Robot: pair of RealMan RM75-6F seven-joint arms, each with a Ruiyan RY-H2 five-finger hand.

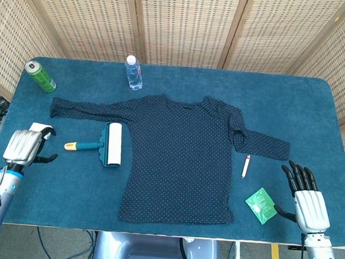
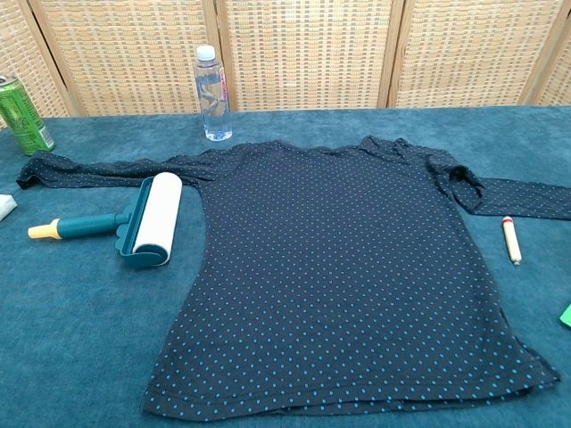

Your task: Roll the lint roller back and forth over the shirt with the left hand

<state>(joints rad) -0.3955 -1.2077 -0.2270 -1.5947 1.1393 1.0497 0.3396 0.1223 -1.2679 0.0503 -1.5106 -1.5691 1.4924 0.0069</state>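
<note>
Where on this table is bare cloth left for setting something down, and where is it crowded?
Free: the far right stretch beyond the shirt sleeve, and the near left patch between the left hand and the hem. Crowded: around the lint roller, beside the left hand, and between the marker, green packet and right hand.

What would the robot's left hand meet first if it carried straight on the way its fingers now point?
Probably the white pad: the left hand points up the table with its fingers right at the pad's near edge. Height is unclear, so it may pass above it. The lint roller lies off to the side.
</note>
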